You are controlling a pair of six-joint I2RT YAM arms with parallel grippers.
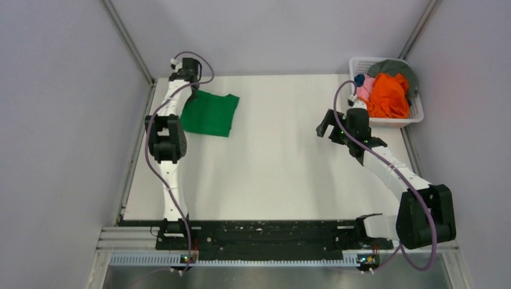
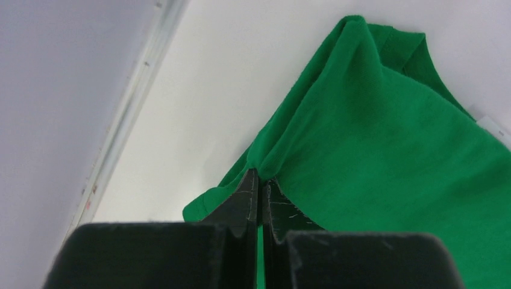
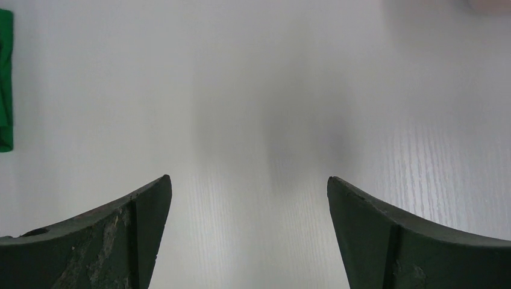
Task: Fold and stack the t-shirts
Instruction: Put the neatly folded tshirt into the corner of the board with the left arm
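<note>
A bright green t-shirt (image 1: 211, 113) lies folded at the far left of the white table. My left gripper (image 1: 193, 89) is shut on its far left edge; in the left wrist view the closed fingers (image 2: 248, 195) pinch a raised fold of the green cloth (image 2: 385, 150), and a small white tag (image 2: 494, 128) shows at the right. My right gripper (image 1: 326, 125) is open and empty above bare table right of centre; its fingertips stand wide apart in the right wrist view (image 3: 248, 180). Orange (image 1: 388, 96), pink (image 1: 364, 89), grey (image 1: 395, 67) and blue (image 1: 359, 79) shirts lie heaped in the basket.
The white lattice basket (image 1: 361, 61) stands at the far right corner, just behind my right gripper. Grey walls and metal rails (image 1: 140, 66) close in the table's sides and back. A strip of the green shirt (image 3: 5, 78) shows at the left edge of the right wrist view.
</note>
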